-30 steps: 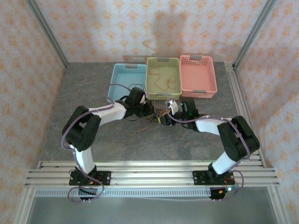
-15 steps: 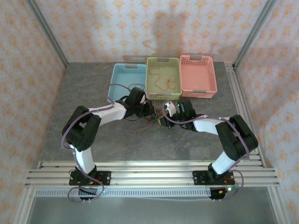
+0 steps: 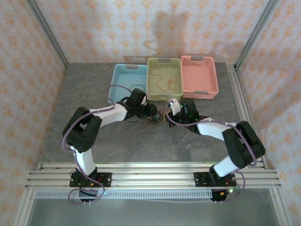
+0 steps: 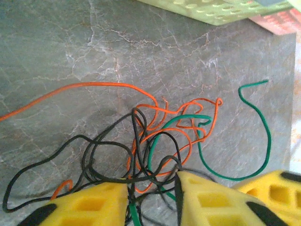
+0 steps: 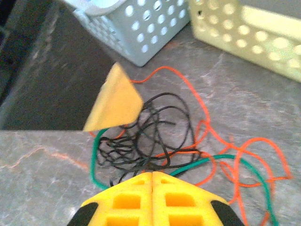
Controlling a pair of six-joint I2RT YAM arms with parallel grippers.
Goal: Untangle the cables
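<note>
Near the middle of the worktop (image 3: 141, 141), just in front of the baskets, the right gripper (image 5: 153, 176) stood fully shut. Its yellow fingertips met right where the black loops (image 5: 123, 149) and the green wire (image 4: 270, 141) ran together, so it seemed to pinch the cables (image 3: 158, 117) at the knot, probably as an anchor. Facing it and very close, the left gripper (image 4: 153, 182) stood partly open, with black and green strands lying loose in the gap between its fingers and nothing clamped. That posture suited letting go or reaching for a fresh strand while the other side held the bundle steady. Outward from both, the tangle lay flat on the grey stone surface: the orange wire (image 4: 108, 84) arced away to one side, the green one hooked off to the other, and only the black was bunched tight. Behind them the blue basket (image 3: 123, 70), the yellow-green basket (image 3: 164, 60) and the pink basket (image 3: 200, 58) sat side by side. A reddish cable (image 3: 162, 84) lay alone in the middle one, which suggested each freed cable was meant for a basket, with most of the sorting not yet done.
</note>
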